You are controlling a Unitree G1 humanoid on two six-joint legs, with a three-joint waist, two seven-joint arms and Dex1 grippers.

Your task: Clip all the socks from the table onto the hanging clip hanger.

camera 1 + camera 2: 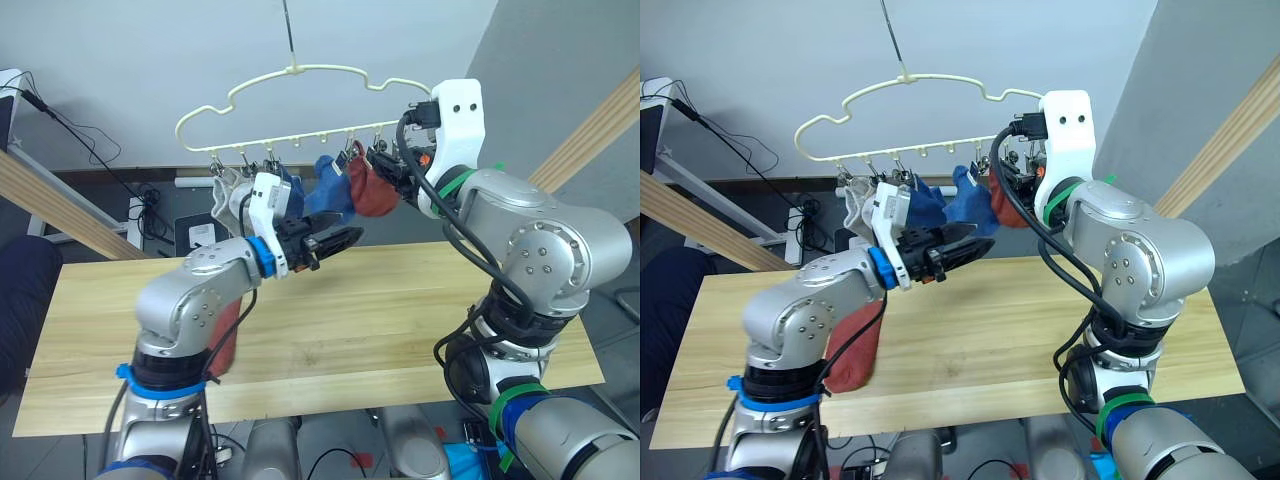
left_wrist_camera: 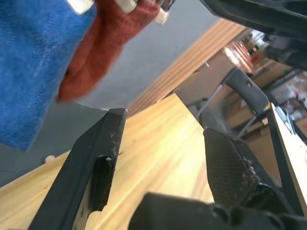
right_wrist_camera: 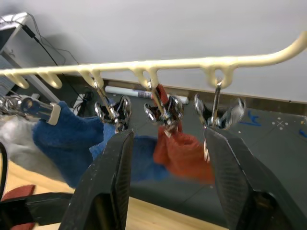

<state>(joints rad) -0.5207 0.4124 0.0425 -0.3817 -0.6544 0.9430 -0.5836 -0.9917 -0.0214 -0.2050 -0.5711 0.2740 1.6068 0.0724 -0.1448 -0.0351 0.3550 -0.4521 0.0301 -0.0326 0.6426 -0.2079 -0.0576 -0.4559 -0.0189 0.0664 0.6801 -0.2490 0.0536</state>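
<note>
The pale-yellow clip hanger [image 1: 300, 75] hangs above the far side of the table [image 1: 400, 320]. From its clips hang a light grey sock [image 1: 225, 195], blue socks [image 1: 325, 190] and a rust-red sock [image 1: 372, 190]. Another rust-red sock [image 1: 855, 350] lies on the table, partly hidden under my left arm. My right gripper [image 3: 169, 139] is open, raised at the clips, its fingers either side of the hung red sock [image 3: 184, 155]; one bare clip [image 3: 218, 112] hangs beside it. My left gripper [image 1: 350, 238] is open and holds nothing, just below the blue socks [image 2: 33, 62].
Thick wooden frame poles slant past on the left [image 1: 60, 205] and the right [image 1: 590, 135]. Cables and a power strip [image 1: 140, 210] lie on the floor behind the table. A dark seat [image 1: 20, 300] stands off the table's left end.
</note>
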